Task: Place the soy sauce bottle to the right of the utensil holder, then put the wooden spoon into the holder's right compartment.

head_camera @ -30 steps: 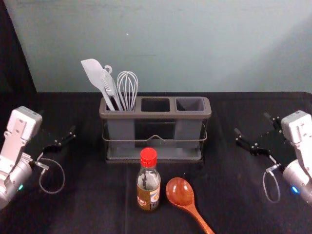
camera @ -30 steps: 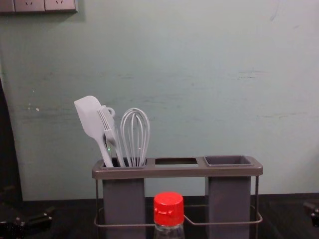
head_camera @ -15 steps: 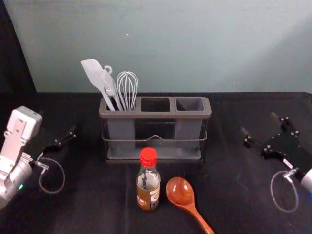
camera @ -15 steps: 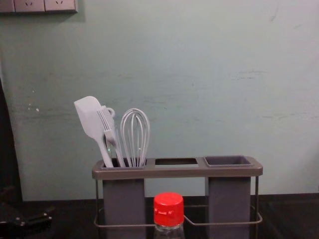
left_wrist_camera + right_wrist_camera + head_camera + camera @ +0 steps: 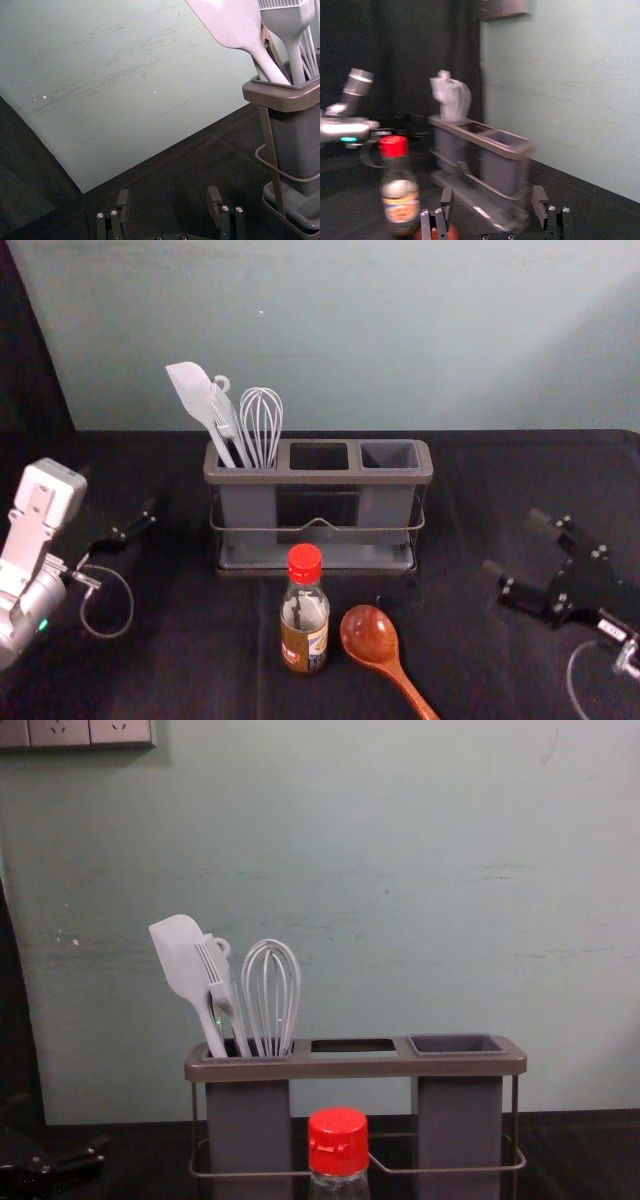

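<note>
Right of centre, black tabletop (image 5: 462,510) is giving passage between the utensil holder (image 5: 318,477) and right gripper (image 5: 514,544). At lower centre, the soy sauce bottle (image 5: 304,625) and wooden spoon (image 5: 370,634) are blocking the front, seemingly leaving a slim gap.

A black table (image 5: 180,670) bears a wooden spoon (image 5: 370,636), bowl facing up, its handle slanting nearer and rightward. A soy sauce bottle (image 5: 304,628) stands upright just left of the spoon's bowl, while a utensil holder (image 5: 320,478) stands beyond the spoon.
</note>
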